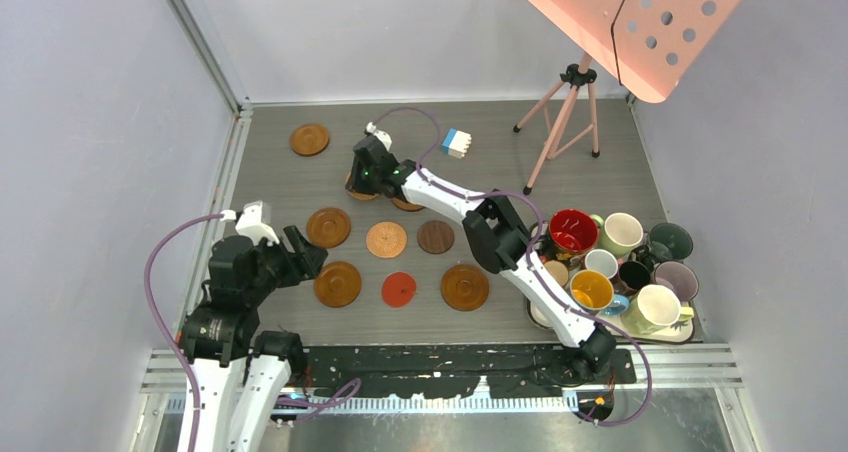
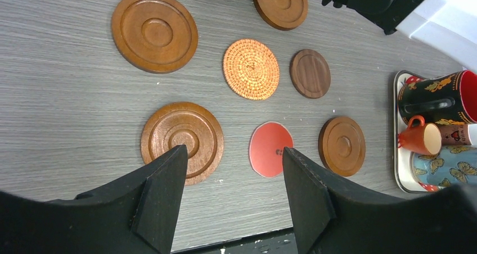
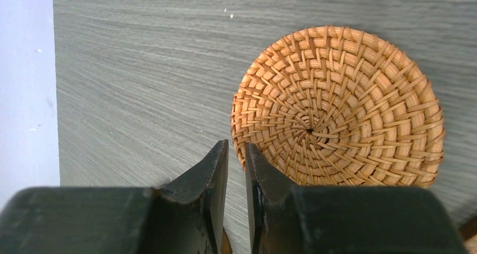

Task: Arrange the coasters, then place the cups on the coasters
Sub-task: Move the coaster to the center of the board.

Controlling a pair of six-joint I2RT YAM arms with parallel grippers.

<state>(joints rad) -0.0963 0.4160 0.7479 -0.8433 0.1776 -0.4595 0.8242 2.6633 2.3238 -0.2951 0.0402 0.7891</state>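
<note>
Left gripper [image 2: 233, 153]: jaws partly open with nothing between them; it hung above the grey table [image 1: 500, 162], over the near row of coasters

Right gripper [image 3: 236, 147]: its arm reached to the far middle of the table. The jaws were drawn almost together, leaving a slim slit. A brown sliver showed low in the slit; whether anything was pinched could not be told

Pale woven coaster [image 3: 337, 108]: flat on the table, just beyond the right fingertips

Small wooden coaster [image 2: 280, 4]: flat, just beside the right gripper

Far wooden coaster [image 1: 309, 139]: alone at the far left, well apart from the rest

Middle row, left to right, none touching: large rimmed coaster [image 2: 154, 31], orange woven coaster [image 2: 251, 69], dark brown coaster [image 2: 310, 73]

Near row, left to right, none touching: second rimmed coaster [image 2: 181, 141], red coaster [image 2: 271, 149], plain wooden coaster [image 2: 342, 145]

White tray [image 2: 397, 172]: at the right, near edge, with all the cups crowded on it and none on a coaster

Cups on the tray: red-inside mug [image 1: 572, 230], cream mug [image 1: 621, 234], dark green mug [image 1: 670, 242], yellow-inside mug [image 1: 592, 290], small orange cup [image 2: 419, 139]

Blue-and-white block [image 1: 456, 143]: on the far table, apart from the coasters

Tripod stand [image 1: 560, 122]: at the far right, carrying a pink perforated board [image 1: 640, 22]
</note>
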